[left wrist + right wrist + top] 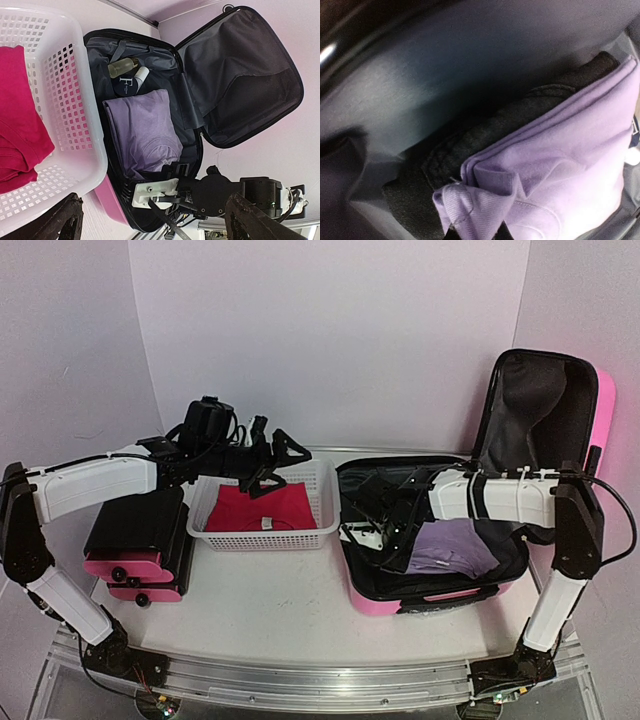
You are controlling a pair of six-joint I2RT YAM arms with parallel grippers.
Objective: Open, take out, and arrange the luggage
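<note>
The right claw (477, 231) is pressed together on a bunched corner of the folded purple garment (560, 165). The garment lies over a dark cloth (485, 130) inside the luggage (530, 405) — open at the right of the counter (270, 590), lid upright, just beside the white basket (300, 538). The left claw (275, 462) hangs spread wide above that basket, over a red garment (260, 508) — holding nothing.

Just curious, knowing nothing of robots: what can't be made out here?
- Right wrist view: right gripper fingertips, cut off by the bottom edge.
- Right wrist view: dark cloth under the purple shirt, blurred, mostly covered.
- Left wrist view: jar label, too small beyond "F".
- Top view: small pink case, partly under left arm.
</note>
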